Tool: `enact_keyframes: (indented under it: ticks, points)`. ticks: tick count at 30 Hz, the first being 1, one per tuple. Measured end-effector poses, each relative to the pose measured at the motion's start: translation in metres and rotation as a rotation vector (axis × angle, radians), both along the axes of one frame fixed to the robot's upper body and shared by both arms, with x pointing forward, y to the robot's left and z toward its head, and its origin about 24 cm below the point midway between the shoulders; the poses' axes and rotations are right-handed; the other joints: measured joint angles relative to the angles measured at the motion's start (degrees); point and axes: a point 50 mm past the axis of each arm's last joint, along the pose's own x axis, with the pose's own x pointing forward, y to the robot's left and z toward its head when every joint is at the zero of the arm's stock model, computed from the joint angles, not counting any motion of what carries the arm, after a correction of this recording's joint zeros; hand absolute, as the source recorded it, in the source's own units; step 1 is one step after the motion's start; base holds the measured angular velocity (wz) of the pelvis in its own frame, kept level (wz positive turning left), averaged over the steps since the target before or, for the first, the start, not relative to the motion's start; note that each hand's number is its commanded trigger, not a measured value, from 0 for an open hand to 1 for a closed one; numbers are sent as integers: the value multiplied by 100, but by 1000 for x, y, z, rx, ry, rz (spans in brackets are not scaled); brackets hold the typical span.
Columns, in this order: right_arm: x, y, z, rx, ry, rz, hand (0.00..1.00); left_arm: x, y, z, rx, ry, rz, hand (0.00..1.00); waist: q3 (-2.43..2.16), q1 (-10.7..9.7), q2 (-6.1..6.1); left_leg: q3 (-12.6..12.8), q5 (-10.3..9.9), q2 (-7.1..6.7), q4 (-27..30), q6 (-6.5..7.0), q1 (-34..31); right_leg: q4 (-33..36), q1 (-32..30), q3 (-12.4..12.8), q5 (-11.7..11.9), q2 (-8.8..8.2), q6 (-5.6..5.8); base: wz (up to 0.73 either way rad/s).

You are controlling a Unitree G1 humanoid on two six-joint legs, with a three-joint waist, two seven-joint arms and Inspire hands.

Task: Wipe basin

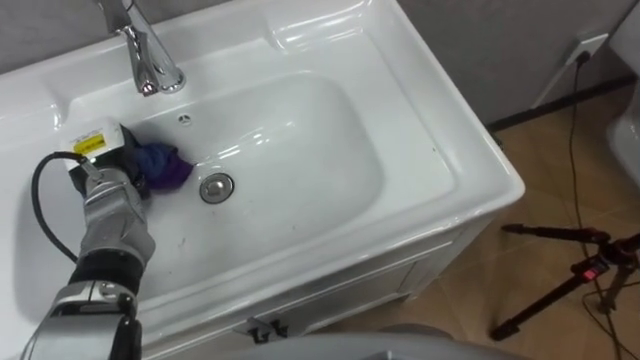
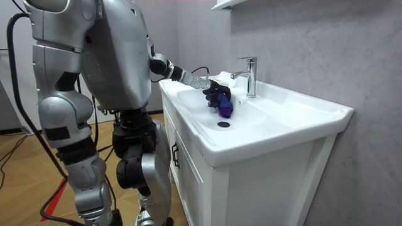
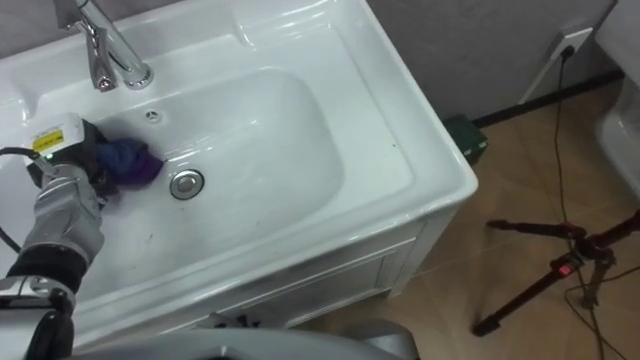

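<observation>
White basin (image 1: 300, 130) holds your purple cloth (image 1: 162, 168), bunched just beside the drain (image 1: 216, 186), with your left hand (image 1: 112, 165) curled round it. Swing wide and that hand may knock the tap (image 1: 150, 60); slacken, and the cloth likely slips free.

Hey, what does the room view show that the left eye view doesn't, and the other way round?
The room view adds the robot standing upright at the front of the white cabinet, one arm stretched over the rim, and a shelf edge on the wall above. The left eye view adds a black tripod on the wooden floor and a wall socket with a cable plugged in. Both show the basin, the faucet, the drain and the left hand shut on a blue-purple cloth beside the drain.
</observation>
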Motion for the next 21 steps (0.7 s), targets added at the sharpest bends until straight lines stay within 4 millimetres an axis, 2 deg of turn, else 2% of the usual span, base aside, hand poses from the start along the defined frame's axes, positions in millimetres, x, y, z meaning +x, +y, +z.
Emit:
enact_keyframes:
  ticks: [3,7,9,10,11,13,16,20,21]
  points:
    - [-1,0,0,14,-2,-27,0,0,-4,-2,-9,4,-10,100,-6,-12,16,30,-23,-1,4,24,8,6,0,20,9,-1,-2,-2]
    - [2,4,-1,46,-10,-15,0,0,-10,-6,-112,-13,31,100,2,-71,7,106,-35,-6,-3,41,45,71,-9,73,38,-12,-46,-4]
    - [6,4,0,45,-22,4,0,-1,-14,-9,-149,-11,43,100,-1,-153,14,136,-46,-7,-18,53,66,88,-3,115,47,-9,-62,-8]
    - [8,4,0,42,-28,16,0,0,-16,-9,-172,-9,45,100,3,-191,10,159,-51,-9,-32,59,70,90,-8,148,69,-8,-101,-7]
    - [9,3,0,39,-29,33,0,0,-18,-10,-181,-7,42,100,1,-227,14,175,-57,-9,-31,67,67,87,-7,175,113,-5,-187,-8]
    - [11,3,0,38,-34,36,0,2,-21,-9,-189,-2,26,100,-1,-300,16,186,-66,-11,-18,78,57,89,-12,199,123,-5,-205,-5]
    - [11,3,0,39,-33,34,0,6,-34,-8,-234,-11,9,100,-9,-311,26,223,-80,-11,6,94,60,105,-19,236,123,-3,-204,-5]
    - [12,4,0,40,-28,32,0,15,-55,-3,-284,-44,-65,100,8,-340,-30,295,-83,-12,6,97,109,129,-19,282,126,-2,-202,-10]
    - [12,5,0,41,-28,33,0,17,-59,-2,-290,-46,-79,100,-3,-341,-13,295,-95,-10,11,94,106,139,-21,281,127,-2,-205,-15]
